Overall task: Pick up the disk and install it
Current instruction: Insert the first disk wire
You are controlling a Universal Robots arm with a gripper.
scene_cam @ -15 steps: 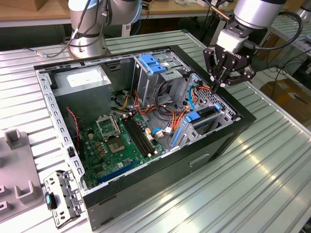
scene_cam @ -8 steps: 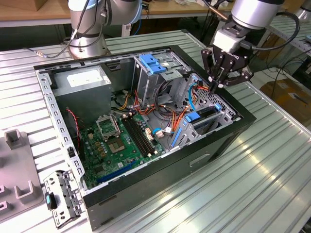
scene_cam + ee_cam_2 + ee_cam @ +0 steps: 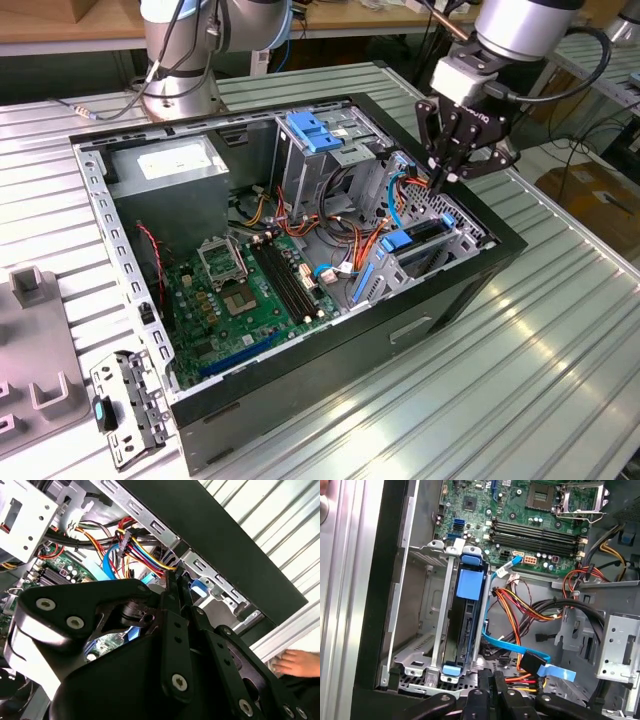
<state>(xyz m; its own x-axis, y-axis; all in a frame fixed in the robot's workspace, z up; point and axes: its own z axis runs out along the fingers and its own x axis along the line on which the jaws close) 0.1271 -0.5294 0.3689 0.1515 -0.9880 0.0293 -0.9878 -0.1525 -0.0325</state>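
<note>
Disk (image 3: 466, 625) seated on edge in the drive cage (image 3: 420, 630), at the exterior view's right of the open computer case (image 3: 330, 345).

Gripper (image 3: 447, 178) is hung just above the cage with fingers nearly together and apparently something pinched; the blue carrier is seen slotted between the rails, apparently so it stays latched.

matt black case (image 3: 400, 320), ribbed metal table (image 3: 540, 350)

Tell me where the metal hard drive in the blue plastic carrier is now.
The metal hard drive in its blue plastic carrier stands on edge in the grey metal drive cage of the open black computer case, at the exterior view's right, below the gripper.
</note>
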